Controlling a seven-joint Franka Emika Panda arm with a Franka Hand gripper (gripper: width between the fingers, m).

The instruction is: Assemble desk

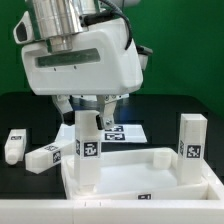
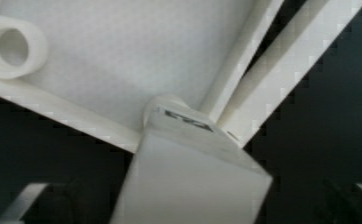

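Observation:
The white desk top (image 1: 150, 165) lies at the front as a tray with a raised rim. One white tagged leg (image 1: 190, 145) stands upright in its corner at the exterior view's right. My gripper (image 1: 90, 108) is open around the top of a second upright leg (image 1: 88, 150) at the tray's corner on the exterior view's left. In the wrist view this leg (image 2: 196, 165) runs from between my jaws down to the tray's rim (image 2: 89, 110); whether its end is seated is hidden. A round corner socket (image 2: 9, 45) shows inside the tray.
Two more white legs lie on the black table at the exterior view's left, one (image 1: 12, 146) near the edge, one (image 1: 50, 156) next to the tray. The marker board (image 1: 128, 130) lies behind the tray. A green wall stands at the back.

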